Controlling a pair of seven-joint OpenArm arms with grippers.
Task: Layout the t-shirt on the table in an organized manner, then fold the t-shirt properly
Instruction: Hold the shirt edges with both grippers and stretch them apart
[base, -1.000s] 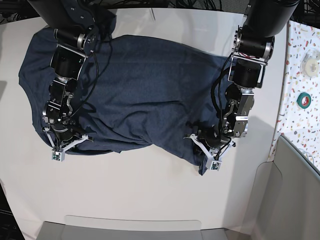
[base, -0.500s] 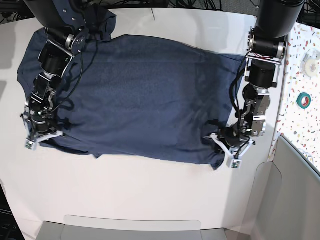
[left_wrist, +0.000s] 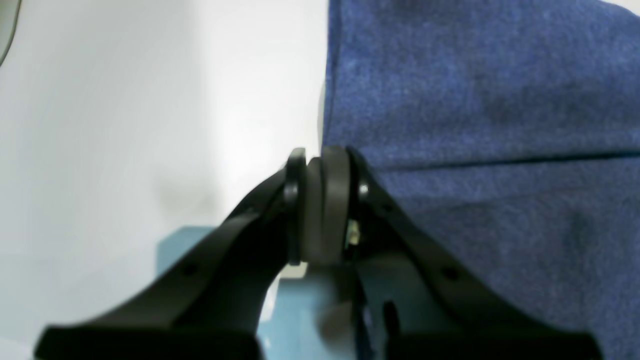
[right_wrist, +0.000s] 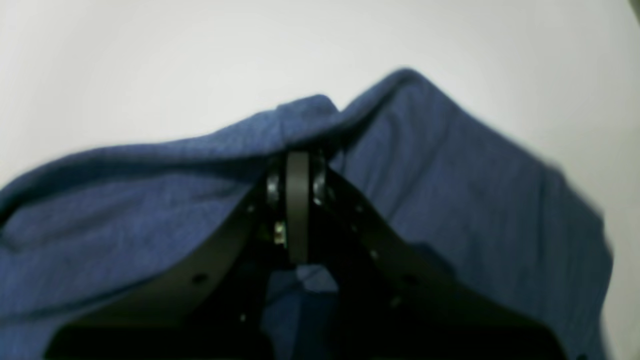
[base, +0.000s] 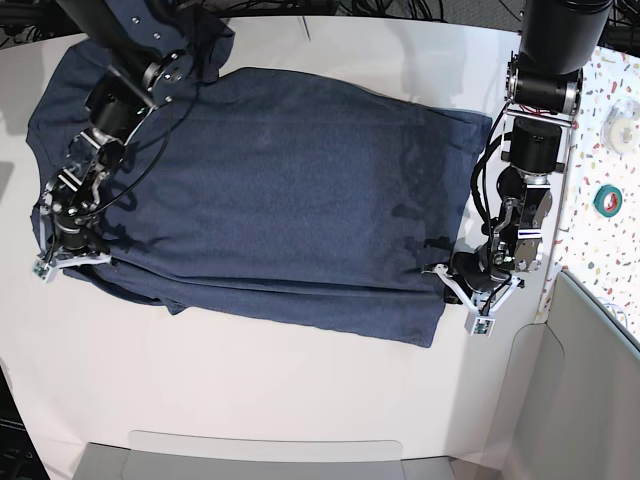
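The dark heathered navy-blue cotton t-shirt is being stretched flat across the plain white desk, each closed gripper, left and right, pinching an opposite edge; release and smoothing are judged next

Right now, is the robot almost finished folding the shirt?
Not yet. The t-shirt already lies spread nearly flat on the table. The left gripper and right gripper are each shut on an opposite edge, holding it stretched out. A few wrinkles remain near the front hem, and no fold has been made.
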